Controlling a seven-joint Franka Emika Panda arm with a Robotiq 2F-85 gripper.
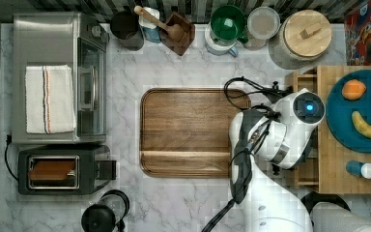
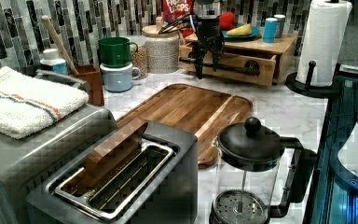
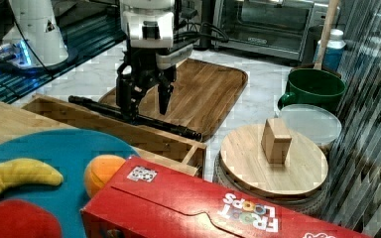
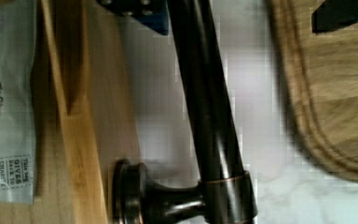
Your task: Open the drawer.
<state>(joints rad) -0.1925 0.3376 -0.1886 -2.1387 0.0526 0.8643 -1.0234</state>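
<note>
The light wood drawer [image 3: 129,133] stands pulled partway out of the butcher-block cabinet [image 2: 265,46], its inside showing behind the front panel [image 4: 81,149]. Its long black bar handle [image 3: 144,121] runs across the front, also seen as the handle [image 2: 223,69] and the handle [image 4: 209,107]. My gripper [image 3: 146,106] hangs over the handle with its fingers either side of the bar, open; one finger [image 3: 126,101] sits against the bar, the other [image 3: 164,99] stands apart from it. In the top view the arm covers the handle, and the drawer's side [image 1: 303,176] sticks out past the cabinet.
A dark wooden tray [image 1: 188,133] lies just in front of the drawer. A blue plate [image 1: 355,137] with fruit rests on the cabinet top. Mugs [image 2: 116,51], a lidded jar [image 3: 273,153], a cereal box [image 3: 203,203], a paper-towel roll [image 2: 321,42], toaster [image 1: 63,169] and French press [image 2: 247,172] ring the counter.
</note>
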